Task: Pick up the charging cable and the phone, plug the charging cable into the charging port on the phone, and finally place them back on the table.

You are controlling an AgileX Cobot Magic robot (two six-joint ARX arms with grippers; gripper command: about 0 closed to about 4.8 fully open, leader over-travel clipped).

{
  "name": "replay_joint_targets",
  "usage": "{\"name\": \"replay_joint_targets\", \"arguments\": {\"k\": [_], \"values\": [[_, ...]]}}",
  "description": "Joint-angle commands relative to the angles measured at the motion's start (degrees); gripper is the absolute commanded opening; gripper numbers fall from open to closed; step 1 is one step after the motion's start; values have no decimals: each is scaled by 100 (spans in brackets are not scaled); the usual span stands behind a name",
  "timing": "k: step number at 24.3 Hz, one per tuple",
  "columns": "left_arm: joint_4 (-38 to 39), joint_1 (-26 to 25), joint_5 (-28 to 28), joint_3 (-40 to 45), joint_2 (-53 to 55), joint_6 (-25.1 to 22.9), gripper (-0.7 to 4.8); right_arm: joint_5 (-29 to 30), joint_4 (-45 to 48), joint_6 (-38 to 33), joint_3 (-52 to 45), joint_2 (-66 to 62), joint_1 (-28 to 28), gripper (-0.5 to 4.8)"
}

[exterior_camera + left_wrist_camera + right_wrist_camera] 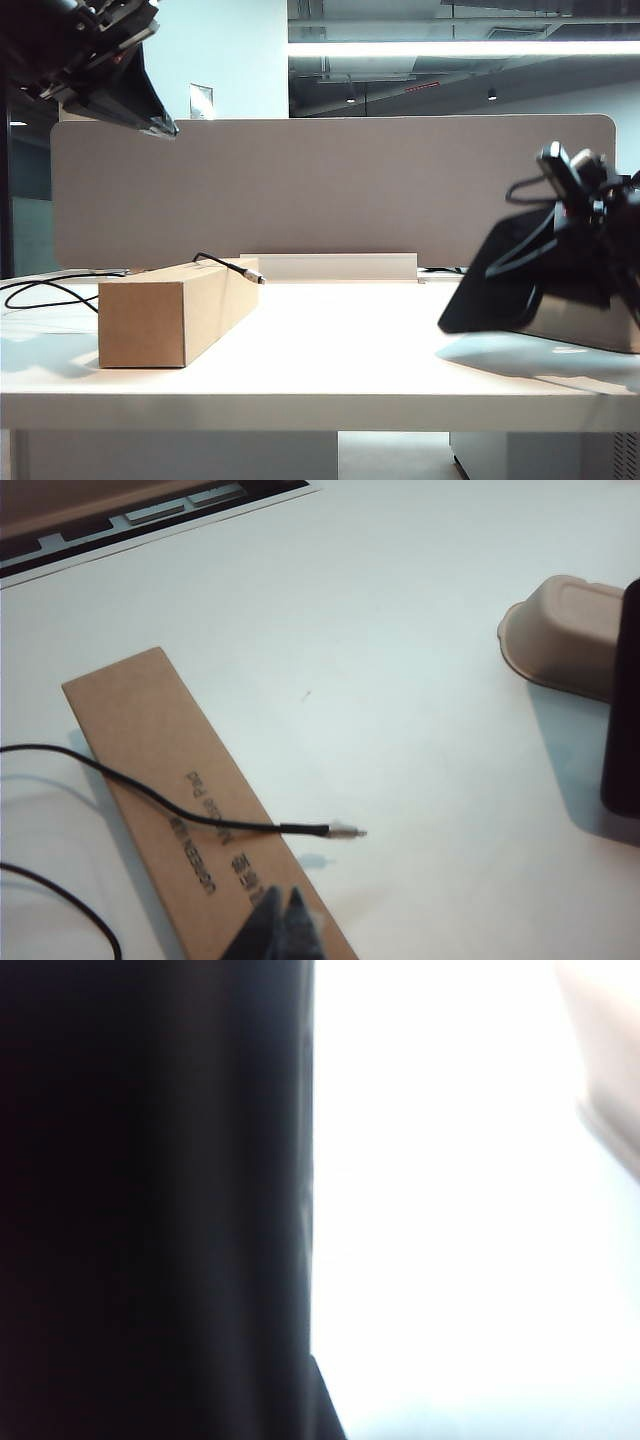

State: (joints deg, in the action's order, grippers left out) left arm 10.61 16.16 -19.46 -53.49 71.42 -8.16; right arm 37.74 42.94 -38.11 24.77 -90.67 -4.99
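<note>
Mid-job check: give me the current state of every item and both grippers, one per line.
charging cable: lies across the cardboard box, plug tip overhanging its edge, unplugged, not held.
phone: tilted up at the table's right, by the right gripper; the grip itself is hidden.
cardboard box: flat on the table, untouched.
cream-white pad: resting on the table.
left gripper: shut, empty, raised above the box.
right gripper: at the phone; fingertips hidden.
</note>
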Motion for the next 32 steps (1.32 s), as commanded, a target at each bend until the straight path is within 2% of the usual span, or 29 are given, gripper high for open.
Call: {"name": "replay_joint_targets", "arguments": {"k": [1,5,9,11,18,21,24,29,30,32], "values": [[50,11,-26,-358,254,-63,-6,173,267,37,50,566,4,-4],[887,92,24,-1200,815,-758,-5,400,170,44,50,1353,4,-4],[1222,96,39,-1840,1314,-835,-6,481,-129,146,50,1996,9,-4],[1464,120,37,-2103,1515,-1078,-6,481,-420,271,50,2253,9,-4],[2179,798,1104,-2935,2422,-2437,-6,485,-1325,566,46,2900,9,-4],[2393,979,1226,-3250,2809,-2861,-5,483,-1727,811,46,3071,11,-4],[2498,1016,1320,-3515,3110,-3091,-6,479,-2035,1005,46,3209,11,-4],[2817,1016,1475,-3832,3410,-3740,-4,505,-2090,1016,46,3237,11,-4],[2938,1019,1464,-3871,3429,-3904,0,505,-2090,1016,46,3237,11,-4],[3217,1080,1469,-3880,3458,-4354,67,503,-2090,1032,46,3237,11,-4]]}}
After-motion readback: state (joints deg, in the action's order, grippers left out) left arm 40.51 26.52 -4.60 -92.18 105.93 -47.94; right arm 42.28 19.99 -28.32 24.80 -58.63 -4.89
